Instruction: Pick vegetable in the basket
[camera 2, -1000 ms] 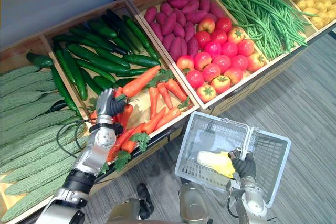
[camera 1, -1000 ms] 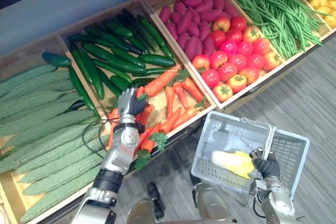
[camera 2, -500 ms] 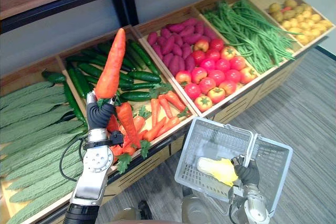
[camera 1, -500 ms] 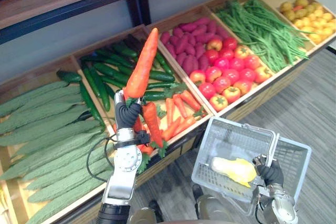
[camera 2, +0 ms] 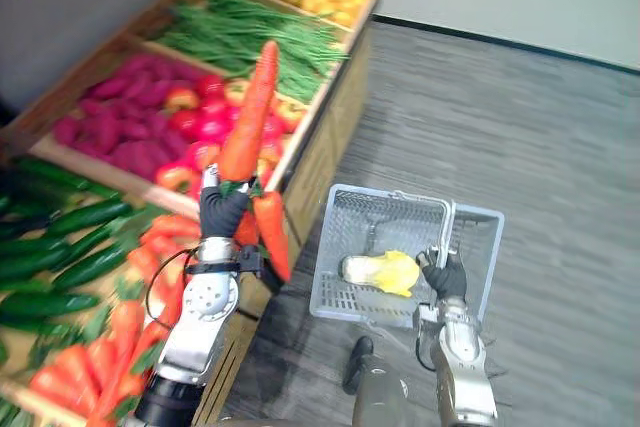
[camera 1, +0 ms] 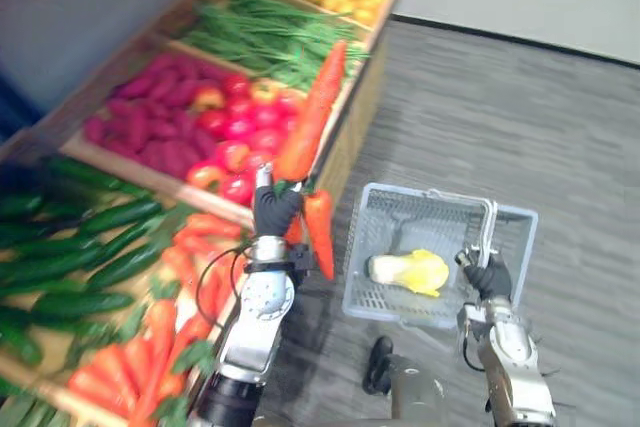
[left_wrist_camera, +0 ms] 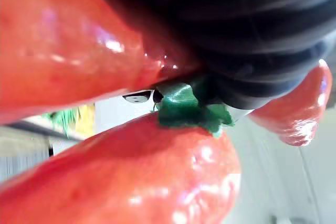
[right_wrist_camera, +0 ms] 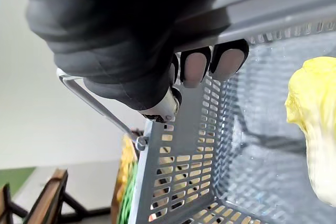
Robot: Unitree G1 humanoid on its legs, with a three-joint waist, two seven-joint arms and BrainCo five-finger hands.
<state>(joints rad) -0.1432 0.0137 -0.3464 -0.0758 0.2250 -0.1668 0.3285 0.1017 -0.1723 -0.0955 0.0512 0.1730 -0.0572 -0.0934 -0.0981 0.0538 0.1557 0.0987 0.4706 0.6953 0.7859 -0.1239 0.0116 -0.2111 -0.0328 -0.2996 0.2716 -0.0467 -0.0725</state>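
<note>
- Grey plank floor (camera 1: 520, 117) spreads under all we see, with a wooden produce stand (camera 1: 352, 112) along its left side, stocked with cucumbers (camera 1: 110, 217), tomatoes (camera 1: 240, 122) and green beans (camera 1: 260, 32).
- Our grey mesh basket (camera 1: 415, 209) hangs over the floor, just beside the stand's front.
- We hold a long carrot (camera 1: 312, 112) tip-up by the stand's edge, left of the basket and outside it.
- A second carrot (camera 1: 320, 232) hangs tip-down from the same hand.
- A yellow-white cabbage (camera 1: 408, 272) lies in the basket.
- Our left hand (camera 1: 275, 212) is clamped on the carrots' leafy ends.
- Our right hand (camera 1: 490, 277) curls its fingers round the basket's handle (camera 1: 491, 232).
</note>
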